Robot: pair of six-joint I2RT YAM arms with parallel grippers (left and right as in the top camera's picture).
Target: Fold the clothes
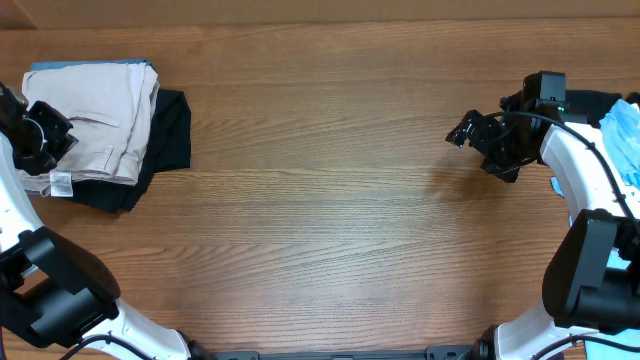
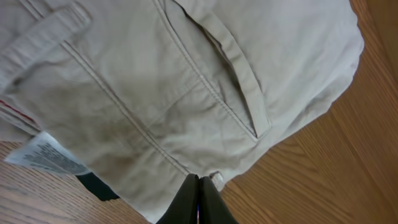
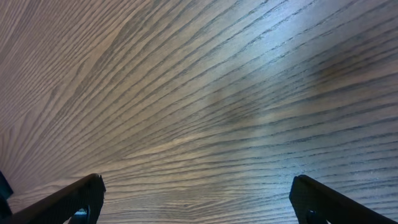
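The shorts [image 1: 100, 115] are pale beige cotton, smooth and slightly creased, folded into a thick rectangle. My left gripper [image 2: 199, 190] is at their left edge, closed with its black fingers pressed flat together. The tips meet right at the hem, but I cannot tell whether any cloth is caught between them. My left wrist camera shows a stitched slit pocket [image 2: 239, 81] slanting across the shorts, a belt loop [image 2: 43, 34] at their upper corner, and a printed white label [image 2: 43, 155] poking out from under them. Beneath the shorts lies a black garment [image 1: 170, 130], soft and matte, which sticks out past their right and lower sides. A strip of blue fabric [image 1: 60, 66] shows along their top edge. To the right of the shorts runs a brown wood-grain surface [image 1: 320, 200]. Well apart from the shorts, far to their right, my right gripper [image 3: 198, 183] hangs over bare grain with its fingers spread wide, holding nothing. Farther right again is a crumpled light blue cloth [image 1: 625, 140].
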